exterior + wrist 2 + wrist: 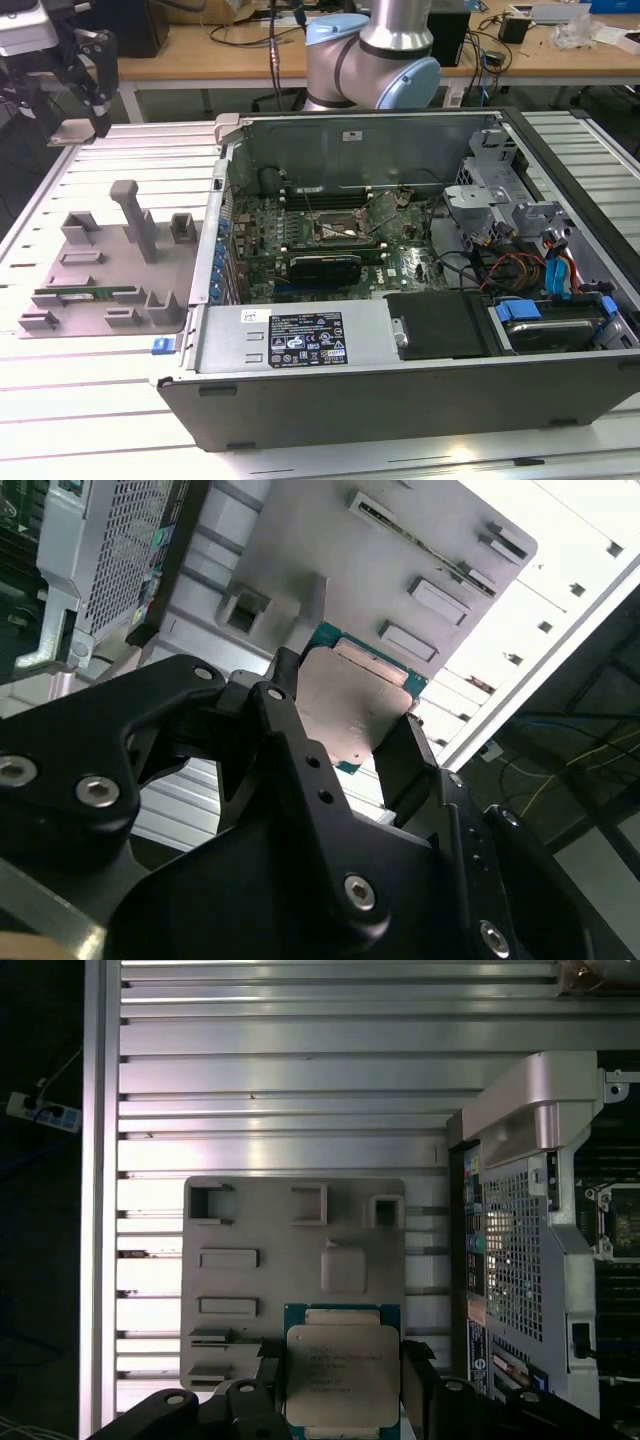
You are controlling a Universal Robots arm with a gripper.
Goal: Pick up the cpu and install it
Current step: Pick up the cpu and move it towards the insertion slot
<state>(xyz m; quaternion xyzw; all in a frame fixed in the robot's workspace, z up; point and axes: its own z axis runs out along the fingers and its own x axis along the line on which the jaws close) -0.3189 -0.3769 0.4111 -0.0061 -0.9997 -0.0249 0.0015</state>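
Pincer grips the cpu, seemingly above the grey tray

Black screwed pincer, silver-blue arm

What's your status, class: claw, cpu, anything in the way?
Claw shut on cpu. Cpu held aloft near grey tray, not in open case. No obstruction seen.

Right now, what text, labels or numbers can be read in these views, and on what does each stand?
Black-and-white label in the computer case: print too small to read.
Top of the cpu, held by the gripper: faint printed lines, too blurred to read.
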